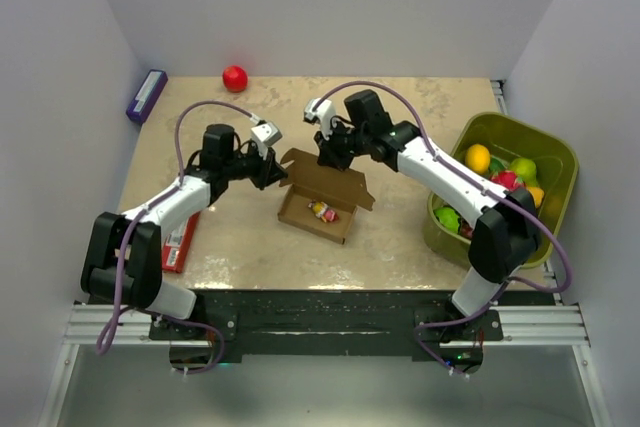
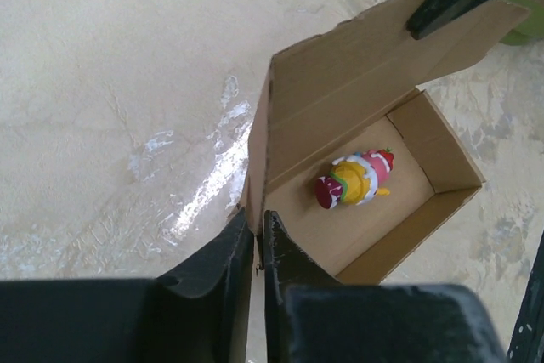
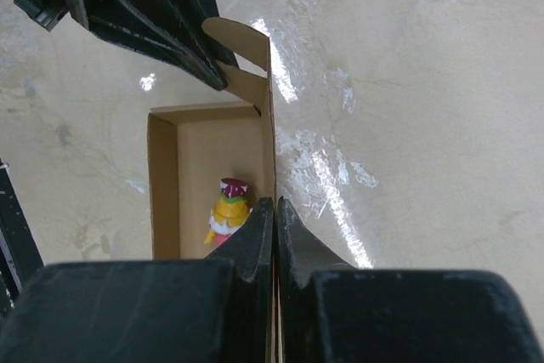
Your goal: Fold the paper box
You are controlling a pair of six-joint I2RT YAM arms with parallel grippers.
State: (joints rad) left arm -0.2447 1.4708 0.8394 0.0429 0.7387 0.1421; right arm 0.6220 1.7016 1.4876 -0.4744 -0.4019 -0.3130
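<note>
Paper box point(image 1: 318, 209) sits mid-table, lid point(image 2: 340, 82) standing at its 12 o'clock edge, left gripper point(image 2: 257, 244) and right gripper point(image 3: 274, 227) both pinching its cardboard. I'd swing them toward 6 o'clock together (toy point(image 2: 355, 180) inside), avoiding twist.

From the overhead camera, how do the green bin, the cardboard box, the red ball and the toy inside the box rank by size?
1. green bin
2. paper box
3. red ball and toy: these look nearly alike, so I won't rank them.

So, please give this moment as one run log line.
left jaws: shut on paper box edge | right jaws: shut on lid | box open, toy inside
</note>
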